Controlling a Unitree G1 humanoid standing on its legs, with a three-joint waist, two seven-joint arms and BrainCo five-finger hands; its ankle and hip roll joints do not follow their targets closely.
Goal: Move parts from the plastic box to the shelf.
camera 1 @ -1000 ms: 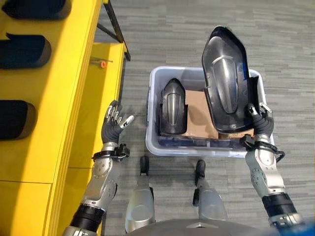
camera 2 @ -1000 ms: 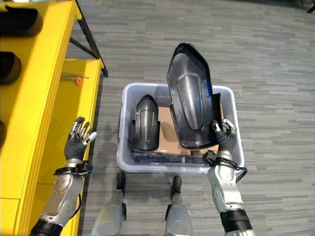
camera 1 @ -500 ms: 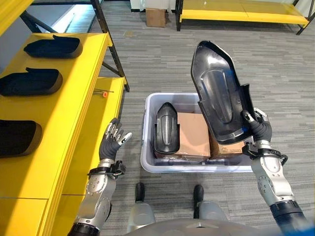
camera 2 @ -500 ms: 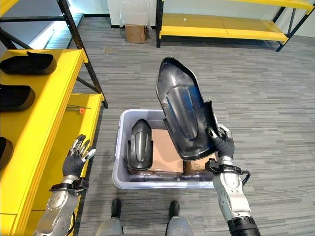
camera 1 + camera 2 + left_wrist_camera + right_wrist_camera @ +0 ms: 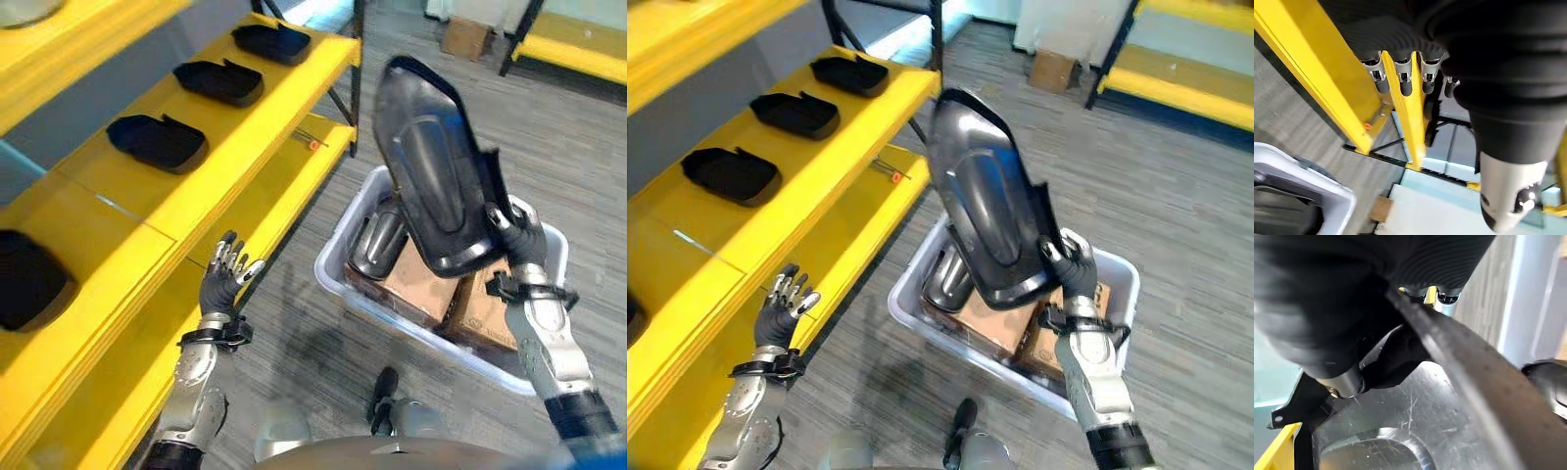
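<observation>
My right hand (image 5: 519, 238) was clamped on the lower edge of the large black part (image 5: 431, 166), fingers and thumb pinching its rim; my right wrist view showed the rim running between thumb and fingers. The part stood upright, tilted slightly, raised above the plastic box (image 5: 338, 279).

Against the frames half a second and one second back, the whole view had swung toward the yellow shelf (image 5: 196, 186), so I put that down to the camera moving. The box now sat at the right of my view, at a slant. The grip on the part looked the same as before. The part remained over the box and was not yet at the shelf.

A second black part (image 5: 377, 243) stood in the box, partly hidden behind the held one, beside the cardboard boxes (image 5: 416, 286) lying in it.

On the shelf's upper board three black parts lay in a row (image 5: 157, 142), (image 5: 220, 81), (image 5: 272, 42), with a fourth (image 5: 29, 279) nearest me. A small orange item (image 5: 313, 145) lay on the lower board.

My left hand (image 5: 227, 277) was held up just beside the shelf's lower board, fingers spread and straight, holding nothing, as in the earlier frames.
</observation>
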